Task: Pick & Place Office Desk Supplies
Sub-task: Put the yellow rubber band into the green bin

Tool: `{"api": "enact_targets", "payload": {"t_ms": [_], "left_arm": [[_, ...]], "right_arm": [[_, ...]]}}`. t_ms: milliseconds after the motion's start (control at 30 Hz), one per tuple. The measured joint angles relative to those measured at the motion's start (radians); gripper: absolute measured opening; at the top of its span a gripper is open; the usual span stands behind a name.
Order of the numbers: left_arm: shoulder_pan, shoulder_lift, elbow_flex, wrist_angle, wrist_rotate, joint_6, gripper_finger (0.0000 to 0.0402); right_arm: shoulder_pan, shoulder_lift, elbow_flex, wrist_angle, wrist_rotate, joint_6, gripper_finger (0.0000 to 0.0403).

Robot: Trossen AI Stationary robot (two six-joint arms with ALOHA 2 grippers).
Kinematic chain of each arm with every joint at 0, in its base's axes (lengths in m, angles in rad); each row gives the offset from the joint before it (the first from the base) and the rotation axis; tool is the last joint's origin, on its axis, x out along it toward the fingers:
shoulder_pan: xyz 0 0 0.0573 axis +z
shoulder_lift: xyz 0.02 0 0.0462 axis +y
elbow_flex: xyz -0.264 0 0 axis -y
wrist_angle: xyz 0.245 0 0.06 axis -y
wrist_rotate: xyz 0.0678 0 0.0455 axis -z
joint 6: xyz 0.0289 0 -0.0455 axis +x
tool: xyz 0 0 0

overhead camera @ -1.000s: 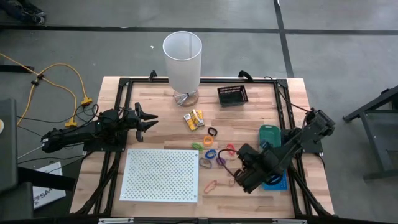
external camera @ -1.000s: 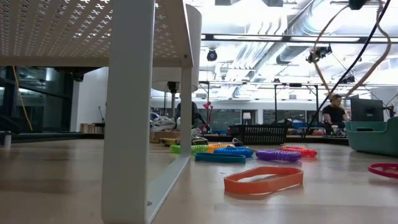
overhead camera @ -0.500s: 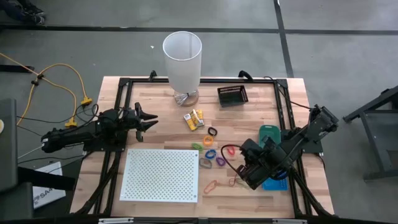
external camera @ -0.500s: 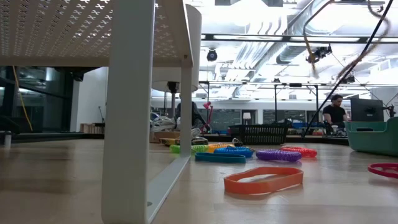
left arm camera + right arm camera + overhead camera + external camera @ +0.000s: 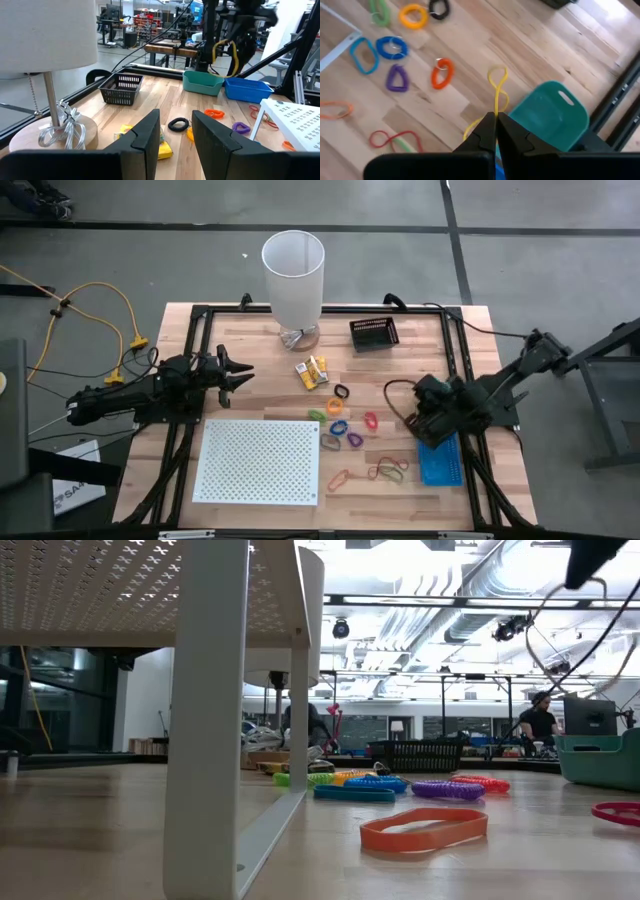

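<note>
While a person (image 5: 541, 718) sits in the room beyond, coloured loops (image 5: 345, 427) lie scattered on the wooden table (image 5: 250, 395); right gripper (image 5: 495, 131), clamped on a yellow rubber band (image 5: 497, 92), hangs above the green bin (image 5: 552, 116); left gripper (image 5: 175, 131) waits part-open, empty.

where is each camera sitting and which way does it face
High view: above the table, looking straight down; both arms show, left end effector waiting, right end effector by the teal bin.
Low view: at tabletop height, looking level past the orange band; only a dark part of an arm at the top.
Left wrist view: looks past its own fingers toward the black basket.
Right wrist view: looks down on a yellow rubber band it pinches.
Shared: both wrist views show the teal bin.
</note>
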Motion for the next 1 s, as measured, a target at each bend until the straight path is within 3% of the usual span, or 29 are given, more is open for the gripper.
{"api": "enact_targets", "payload": {"t_ms": [367, 700, 1000], "left_arm": [[0.0, 0.0, 0.0, 0.0, 0.0, 0.0, 0.0108], [0.0, 0.0, 0.0, 0.0, 0.0, 0.0, 0.0108], [0.0, 0.0, 0.0, 0.0, 0.0, 0.0, 0.0108]], "right_arm": [[0.0, -0.217, -0.222, -0.006, -0.024, 0.09, 0.0003], [-0.043, -0.242, -0.385, 0.003, -0.086, 0.129, 0.0003], [-0.074, -0.238, -0.52, 0.132, -0.144, 0.128, 0.0003]]}}
